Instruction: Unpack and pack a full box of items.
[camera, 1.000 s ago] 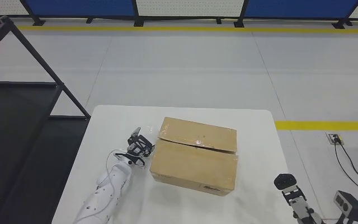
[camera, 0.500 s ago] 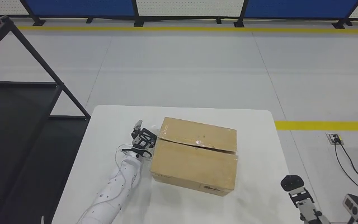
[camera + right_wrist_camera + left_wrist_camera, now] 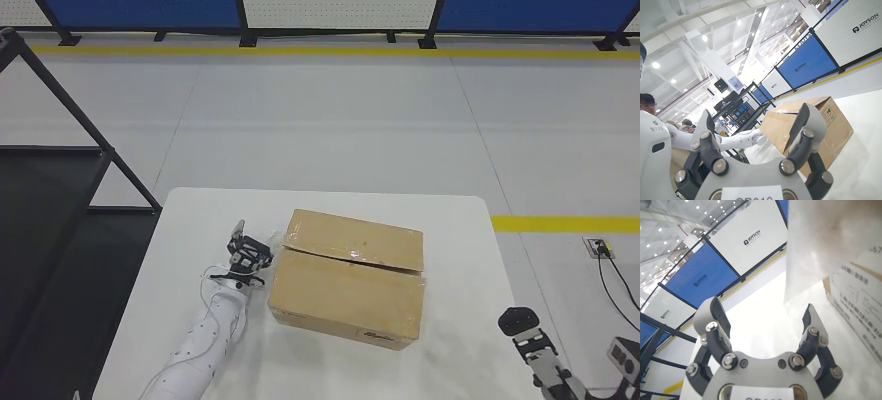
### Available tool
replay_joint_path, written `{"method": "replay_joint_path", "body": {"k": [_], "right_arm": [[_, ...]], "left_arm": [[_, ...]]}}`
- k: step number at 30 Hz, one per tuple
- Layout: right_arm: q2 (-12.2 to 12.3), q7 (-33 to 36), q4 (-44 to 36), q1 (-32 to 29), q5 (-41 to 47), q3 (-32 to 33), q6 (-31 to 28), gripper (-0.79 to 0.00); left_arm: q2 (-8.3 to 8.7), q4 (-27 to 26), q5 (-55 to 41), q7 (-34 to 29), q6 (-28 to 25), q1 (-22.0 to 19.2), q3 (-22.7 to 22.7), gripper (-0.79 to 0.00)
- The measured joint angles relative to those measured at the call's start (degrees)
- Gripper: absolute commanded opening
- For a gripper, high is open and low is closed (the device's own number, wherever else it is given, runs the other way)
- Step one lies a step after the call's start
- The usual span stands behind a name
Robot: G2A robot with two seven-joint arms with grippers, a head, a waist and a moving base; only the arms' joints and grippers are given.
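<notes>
Nearest the camera, the right tool (image 3: 755,109) hangs at the right edge of the white surface (image 3: 190,240), close to its near right corner. Its two ribbed fingers (image 3: 799,118) are spread wide with nothing between them, and it stands well apart from the load.

One cardboard box (image 3: 350,285) sits around the middle of the surface, slightly towards the far edge, its long sides running from the left edge towards the right. It is the single carton on the surface. Its two top flaps are folded over but do not lie flat; the right wrist view shows a dark gap between them at one end. A printed label with barcodes covers the end facing the left arm.

The left tool (image 3: 248,243) sits just beside that end, by the box's far left corner. Its two fingers are also wide apart and grip nothing; whether it touches the cardboard cannot be told.

Beyond the surface lies pale floor with two yellow lines, one of them (image 3: 330,50) running along a row of blue and white panels (image 3: 340,12).
</notes>
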Motion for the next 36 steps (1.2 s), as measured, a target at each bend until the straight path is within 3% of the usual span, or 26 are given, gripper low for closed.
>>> {"method": "replay_joint_path", "body": {"k": [6, 14, 26, 36], "right_arm": [[0.21, 1.46, 0.84, 1.13, 1.08, -0.14, 0.05, 0.0], [0.52, 3.24, 1.83, 2.38, 2.72, -0.17, -0.12, 0.0], [0.98, 5.93, 2.8, 4.56, 4.68, -0.66, 0.26, 0.0], [1.41, 8.46, 3.54, 6.81, 6.37, -1.66, 0.2, 0.0]], "left_arm": [[1.23, -2.03, -0.53, 3.83, -1.72, 2.21, -2.56, 0.0], [1.89, -5.17, -1.28, 1.61, -2.79, 4.21, -4.38, 0.0], [1.89, -9.57, -5.11, 1.01, 3.49, 6.84, -7.71, 0.0], [2.63, -15.07, -6.6, 0.9, 7.71, 11.69, -11.81, 0.0]]}}
